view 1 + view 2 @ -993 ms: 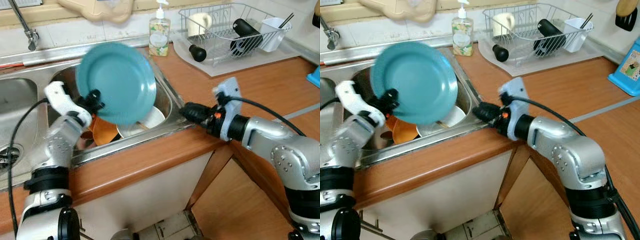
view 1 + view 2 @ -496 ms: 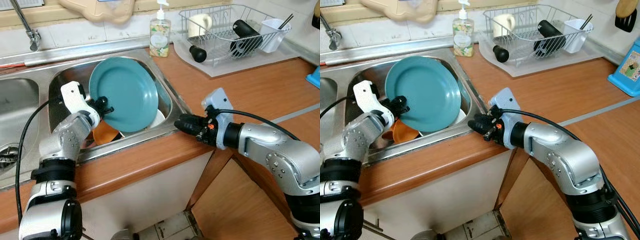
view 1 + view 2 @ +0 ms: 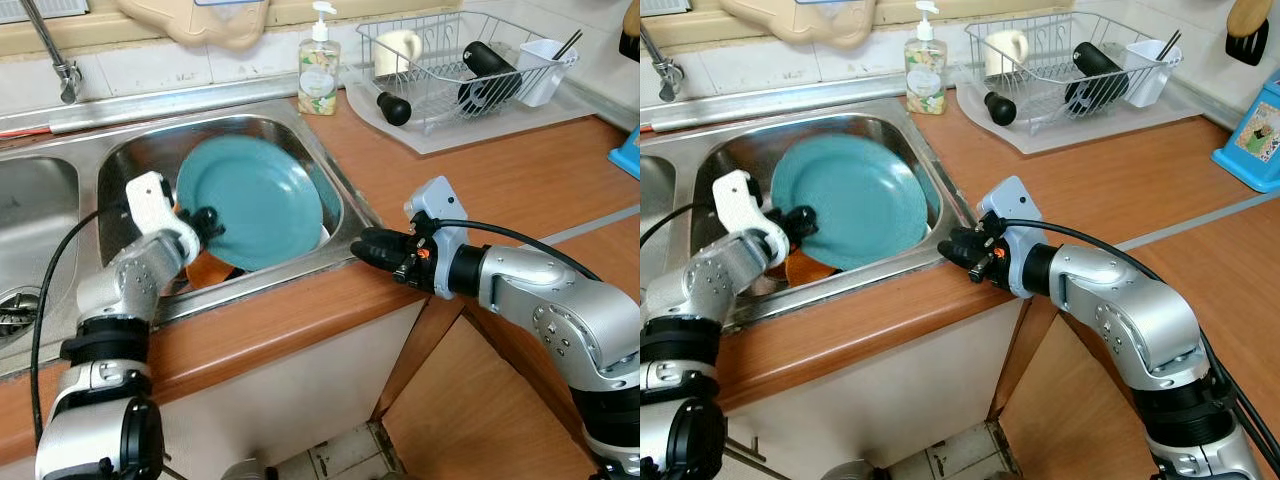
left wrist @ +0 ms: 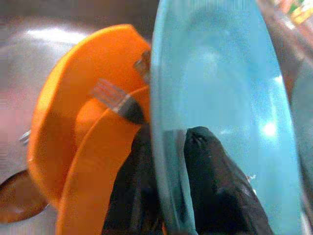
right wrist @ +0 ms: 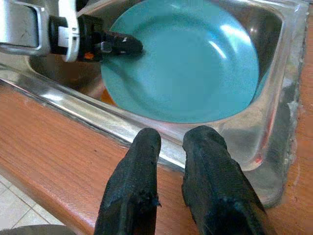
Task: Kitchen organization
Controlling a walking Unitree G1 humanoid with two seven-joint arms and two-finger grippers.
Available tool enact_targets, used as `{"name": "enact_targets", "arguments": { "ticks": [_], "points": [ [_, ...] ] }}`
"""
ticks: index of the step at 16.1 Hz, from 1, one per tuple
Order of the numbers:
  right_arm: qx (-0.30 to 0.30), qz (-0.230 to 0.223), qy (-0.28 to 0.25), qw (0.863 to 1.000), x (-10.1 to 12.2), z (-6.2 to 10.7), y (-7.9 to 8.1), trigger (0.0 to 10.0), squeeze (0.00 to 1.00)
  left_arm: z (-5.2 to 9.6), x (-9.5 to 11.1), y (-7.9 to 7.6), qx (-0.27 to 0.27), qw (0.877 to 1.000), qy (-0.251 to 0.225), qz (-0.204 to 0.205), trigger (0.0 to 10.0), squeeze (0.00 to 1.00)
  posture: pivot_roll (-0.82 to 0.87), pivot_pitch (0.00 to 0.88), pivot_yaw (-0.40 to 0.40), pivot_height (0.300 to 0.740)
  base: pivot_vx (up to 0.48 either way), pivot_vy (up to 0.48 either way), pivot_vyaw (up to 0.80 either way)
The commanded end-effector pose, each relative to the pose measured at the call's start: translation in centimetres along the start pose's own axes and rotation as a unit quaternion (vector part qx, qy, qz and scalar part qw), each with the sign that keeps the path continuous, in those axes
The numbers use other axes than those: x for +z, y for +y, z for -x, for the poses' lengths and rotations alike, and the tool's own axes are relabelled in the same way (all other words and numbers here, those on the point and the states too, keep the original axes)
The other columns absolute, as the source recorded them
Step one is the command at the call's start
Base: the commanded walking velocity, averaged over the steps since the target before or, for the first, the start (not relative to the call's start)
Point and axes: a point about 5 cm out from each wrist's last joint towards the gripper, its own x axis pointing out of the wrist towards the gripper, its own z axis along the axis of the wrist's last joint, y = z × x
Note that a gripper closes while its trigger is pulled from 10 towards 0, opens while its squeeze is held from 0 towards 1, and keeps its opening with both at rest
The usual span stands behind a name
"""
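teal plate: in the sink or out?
In, tilted. The teal plate sits inside the sink, leaning over orange dishes, its rim pinched by the left gripper.

Home kitchen, steel double sink (image 3: 330,170), wooden counter (image 3: 520,170), dish rack (image 3: 450,70), soap bottle (image 3: 319,68)

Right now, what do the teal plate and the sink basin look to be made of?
Teal plate in the left hand: likely glossy plastic or melamine; smooth sheen, thin rim, though glazed ceramic is possible. Sink basin: stainless steel, with a brushed grey, reflective surface.
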Motion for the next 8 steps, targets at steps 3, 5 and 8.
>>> {"name": "enact_targets", "arguments": {
  "ticks": [3, 5, 8],
  "points": [
    [-0.001, 0.003, 0.001, 1.000, -0.1, 0.0, 0.0, 10.0, 0.00, 0.6, 0.5, 0.5, 0.006, 1.000, 0.001, -0.022, 10.0, 1.00, -0.15, 0.000, 0.025, 0.740, 0.000, 0.000, 0.00],
    [-0.005, 0.002, 0.002, 1.000, -0.2, 0.0, -0.1, 10.0, 0.00, 1.2, 0.7, 1.0, 0.010, 0.999, 0.004, -0.040, 10.0, 1.00, -0.15, 0.000, 0.025, 0.740, 0.000, 0.000, 0.00],
    [-0.028, 0.003, -0.001, 1.000, -0.3, 0.0, -0.5, 10.0, 0.00, 2.5, 0.7, 1.8, 0.016, 0.995, 0.012, -0.095, 10.0, 1.00, -0.14, 0.000, 0.018, 0.740, 0.000, 0.000, 0.00]
  ]
}}
